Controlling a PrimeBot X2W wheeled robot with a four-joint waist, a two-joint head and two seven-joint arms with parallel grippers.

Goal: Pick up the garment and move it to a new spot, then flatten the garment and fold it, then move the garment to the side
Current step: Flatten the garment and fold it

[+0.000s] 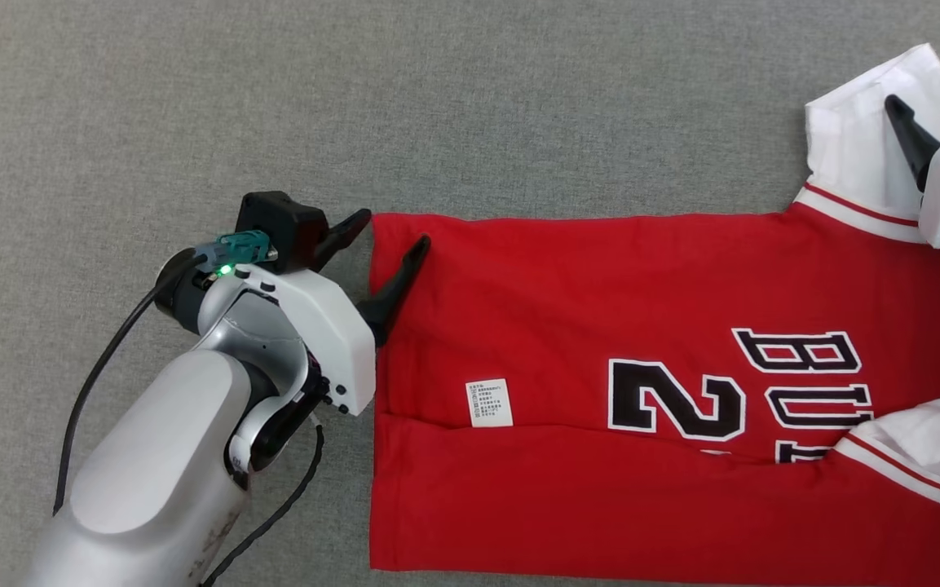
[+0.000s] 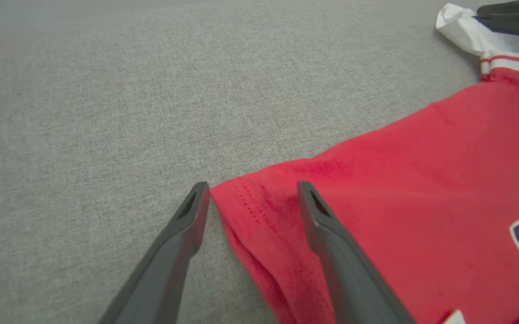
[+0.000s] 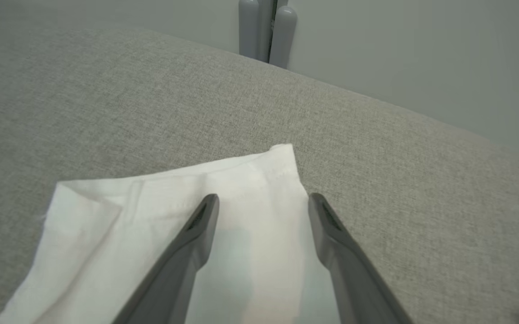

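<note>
The garment (image 1: 600, 293) is a red jersey with white sleeves and black lettering, lying flat on the grey fabric surface (image 1: 355, 106), its near long edge folded over. My left gripper (image 1: 392, 238) is open at the hem's far corner. One finger is on the bare surface and the other over the red cloth (image 2: 399, 171), with that corner lying between the fingertips of the left gripper (image 2: 252, 189). My right gripper (image 1: 936, 99) stands open over the far white sleeve (image 1: 853, 139). In the right wrist view the right gripper (image 3: 264, 200) has both fingers above the sleeve (image 3: 151, 211), holding nothing.
A white care label (image 1: 488, 403) sits on the red cloth near the fold. The second white sleeve (image 1: 926, 440) lies at the lower right. A black cable (image 1: 86, 391) loops beside my left arm. Beyond the surface's far edge stand a pale wall and grey posts (image 3: 266, 31).
</note>
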